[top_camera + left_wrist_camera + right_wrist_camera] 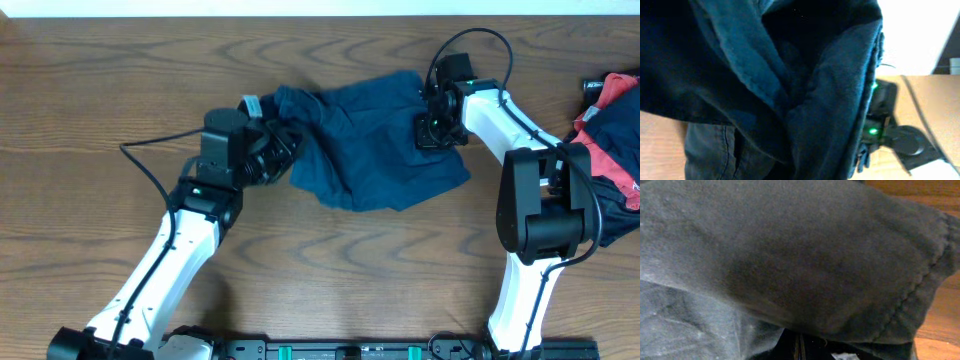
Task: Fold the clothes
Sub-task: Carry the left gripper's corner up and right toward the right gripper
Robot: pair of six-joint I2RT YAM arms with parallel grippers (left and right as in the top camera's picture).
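Note:
The dark navy-blue shorts (pixel 375 145) lie bunched in the middle of the wooden table. My left gripper (pixel 282 150) is at their left edge, where the cloth is gathered and raised, and it looks shut on it. In the left wrist view the shorts (pixel 765 85) hang in folds across the view and hide the fingers. My right gripper (pixel 436 128) presses into the shorts' upper right part. In the right wrist view the shorts (pixel 790 255) fill the view, a stitched hem (pixel 912 295) shows at the right, and the fingers (pixel 799 350) sit close together under the cloth.
A pile of red and dark clothes (pixel 612 130) lies at the table's right edge, close to the right arm's base. A black cable (pixel 150 165) on the left arm loops above the table beside it. The right arm (pixel 890 135) shows in the left wrist view.

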